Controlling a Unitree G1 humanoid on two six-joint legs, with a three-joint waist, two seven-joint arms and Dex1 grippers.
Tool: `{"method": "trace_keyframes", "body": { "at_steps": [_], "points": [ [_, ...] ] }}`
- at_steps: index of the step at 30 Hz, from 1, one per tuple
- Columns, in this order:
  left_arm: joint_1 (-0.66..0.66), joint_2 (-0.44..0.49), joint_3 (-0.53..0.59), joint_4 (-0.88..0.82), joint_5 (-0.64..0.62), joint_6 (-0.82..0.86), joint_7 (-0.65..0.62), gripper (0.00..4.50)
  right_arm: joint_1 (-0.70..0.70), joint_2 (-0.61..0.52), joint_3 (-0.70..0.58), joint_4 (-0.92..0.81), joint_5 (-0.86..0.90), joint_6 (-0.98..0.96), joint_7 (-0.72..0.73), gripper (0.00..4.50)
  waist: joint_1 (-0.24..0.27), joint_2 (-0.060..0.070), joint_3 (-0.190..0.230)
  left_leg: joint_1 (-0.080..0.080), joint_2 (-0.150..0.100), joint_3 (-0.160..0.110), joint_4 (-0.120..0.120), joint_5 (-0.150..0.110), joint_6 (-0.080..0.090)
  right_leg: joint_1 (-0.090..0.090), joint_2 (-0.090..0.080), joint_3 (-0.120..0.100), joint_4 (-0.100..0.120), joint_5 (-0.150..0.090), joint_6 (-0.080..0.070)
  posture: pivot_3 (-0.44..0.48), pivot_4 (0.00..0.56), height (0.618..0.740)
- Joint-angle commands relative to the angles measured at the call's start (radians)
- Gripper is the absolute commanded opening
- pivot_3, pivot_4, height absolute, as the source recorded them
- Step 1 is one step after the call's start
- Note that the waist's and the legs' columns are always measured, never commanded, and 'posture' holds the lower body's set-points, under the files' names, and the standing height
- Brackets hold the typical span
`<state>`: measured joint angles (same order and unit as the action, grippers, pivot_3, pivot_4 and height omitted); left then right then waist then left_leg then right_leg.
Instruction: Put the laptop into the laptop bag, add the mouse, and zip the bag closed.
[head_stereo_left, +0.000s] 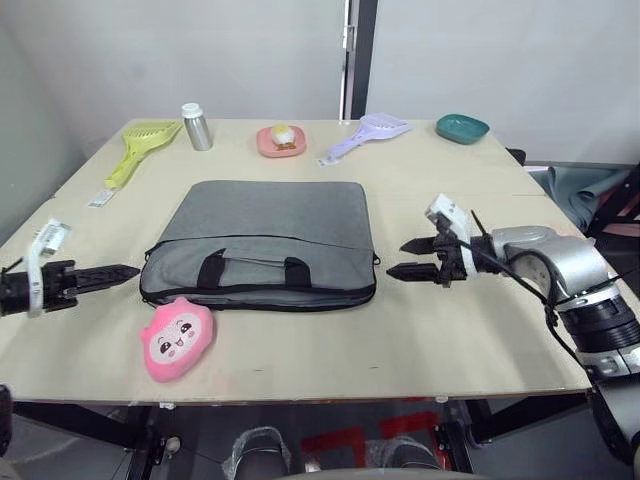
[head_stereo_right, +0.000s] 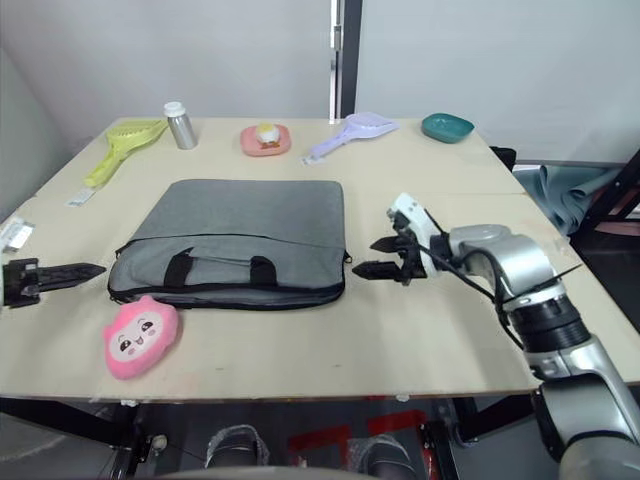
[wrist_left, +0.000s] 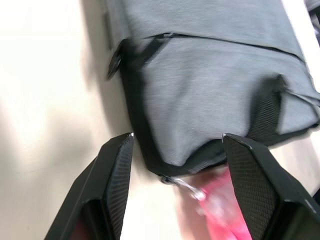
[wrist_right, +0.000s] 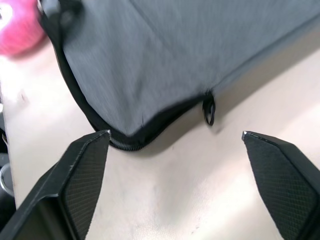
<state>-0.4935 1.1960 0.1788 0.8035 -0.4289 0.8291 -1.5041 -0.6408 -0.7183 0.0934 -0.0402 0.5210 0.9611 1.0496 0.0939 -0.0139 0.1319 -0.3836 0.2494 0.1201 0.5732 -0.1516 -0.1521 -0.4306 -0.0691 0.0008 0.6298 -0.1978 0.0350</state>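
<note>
We have the laptop bag (head_stereo_left: 262, 243) lying flat mid-table, handles (head_stereo_left: 254, 270) toward us, w/ one gripper at each end, which reads as a setup for working the zip: one end to brace, the other to pull. The left gripper (head_stereo_left: 118, 272) sits just off the bag's left corner, apart from it; its fingers (wrist_left: 113, 186) are partly open in the left wrist view, framing that corner and a small metal zip pull (wrist_left: 176, 182) right at it. The right gripper (head_stereo_right: 385, 256) hovers just beside the bag's right edge, fingers (wrist_right: 85, 170) spread wide, nothing between them. A black zip tab (wrist_right: 209, 110) hangs at the corner in front of it (likely the thing to grab).

Contents: the bag looks flat and its zip appears open along the near edge, but we can't tell whether the laptop or mouse is inside; we judge they probably are, and that zipping is still to be done.

Other containers: pink dish (head_stereo_left: 281, 140) at the far side holds a small yellowish item; teal bowl (head_stereo_left: 462, 127) far right, contents not discernible. The silver bottle (head_stereo_left: 196, 126) stands upright, capped. The pink plush toy (head_stereo_left: 177, 338) lies touching or nearly touching the bag's front-left corner, not part of the job.
</note>
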Motion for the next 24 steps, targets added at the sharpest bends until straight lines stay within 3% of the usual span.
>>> {"method": "trace_keyframes", "body": {
  "at_steps": [1, 6, 10, 17, 24],
  "points": [
    [0.065, 0.069, 0.096, -0.14, -0.04, -0.066, -0.057, 2.96, -0.074, 0.051, -0.124, -0.071, 0.125, -0.006, 0.008, 4.47, -0.002, 0.0, 0.0, 0.0, 0.0, 0.0, 0.0, 0.0, 0.001, 0.0, 0.0, 0.0, 0.0, 0.0, 0.0, 0.0, 0.15, 0.74],
    [0.133, 0.028, 0.282, -0.485, -0.175, 0.013, 0.022, 2.96, -0.073, 0.156, -0.122, -0.151, 0.184, -0.012, -0.043, 4.47, 0.007, 0.0, 0.0, 0.0, 0.001, 0.0, 0.0, -0.002, 0.003, -0.001, 0.0, -0.001, 0.001, 0.0, -0.001, 0.0, 0.15, 0.74],
    [0.282, -0.057, 0.452, -0.912, -0.339, 0.025, -0.006, 2.96, -0.045, 0.231, -0.049, -0.149, 0.134, -0.073, -0.083, 4.47, 0.003, 0.0, 0.0, -0.001, -0.001, 0.001, 0.001, -0.002, 0.003, 0.001, -0.001, -0.001, 0.0, -0.001, -0.002, 0.0, 0.15, 0.74],
    [0.595, -0.107, 0.548, -1.144, -0.321, -0.049, -0.045, 2.96, -0.047, 0.314, 0.097, -0.036, 0.004, -0.225, -0.082, 4.47, -0.026, 0.003, 0.002, -0.001, 0.002, 0.001, -0.002, -0.002, 0.003, -0.002, 0.001, 0.0, 0.001, -0.001, -0.002, 0.0, 0.15, 0.74],
    [0.66, -0.146, 0.615, -1.238, -0.448, 0.002, 0.011, 2.96, -0.12, 0.375, 0.179, 0.18, -0.104, -0.336, -0.025, 2.3, -0.029, 0.004, 0.002, -0.001, 0.001, 0.001, -0.001, -0.002, 0.003, -0.002, 0.002, -0.001, 0.002, -0.001, -0.002, 0.0, 0.15, 0.74]
  ]
}}
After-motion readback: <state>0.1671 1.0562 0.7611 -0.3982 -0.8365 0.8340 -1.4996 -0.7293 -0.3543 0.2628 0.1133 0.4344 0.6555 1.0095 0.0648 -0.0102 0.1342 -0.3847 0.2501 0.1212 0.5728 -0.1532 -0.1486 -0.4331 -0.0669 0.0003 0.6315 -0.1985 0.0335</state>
